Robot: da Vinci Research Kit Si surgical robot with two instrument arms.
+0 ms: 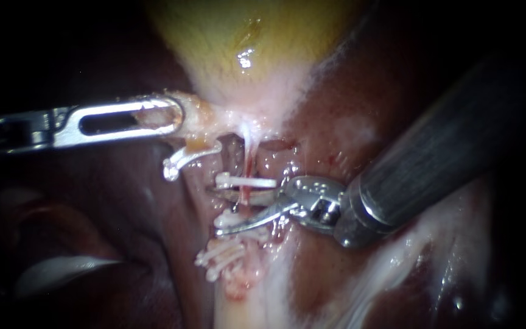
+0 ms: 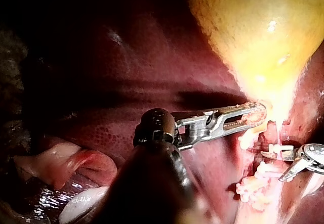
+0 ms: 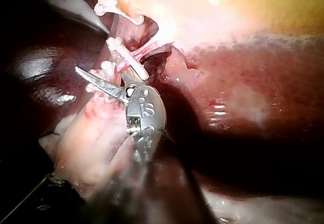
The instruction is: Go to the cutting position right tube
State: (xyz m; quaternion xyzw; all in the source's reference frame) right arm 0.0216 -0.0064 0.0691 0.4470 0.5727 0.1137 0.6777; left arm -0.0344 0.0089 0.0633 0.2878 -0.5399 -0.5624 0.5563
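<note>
Two blades on my right instrument (image 1: pixel 231 211) gape wide, with the right tube (image 1: pixel 248 159) running crosswise between them.

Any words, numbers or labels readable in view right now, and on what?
Right instrument: one small stamped mark on its metal head, seen in the right wrist view; too blurred to quote.
Left instrument: no readable text.
Clips: plain white, no text.
Gallbladder and liver: no labels or signs.
</note>
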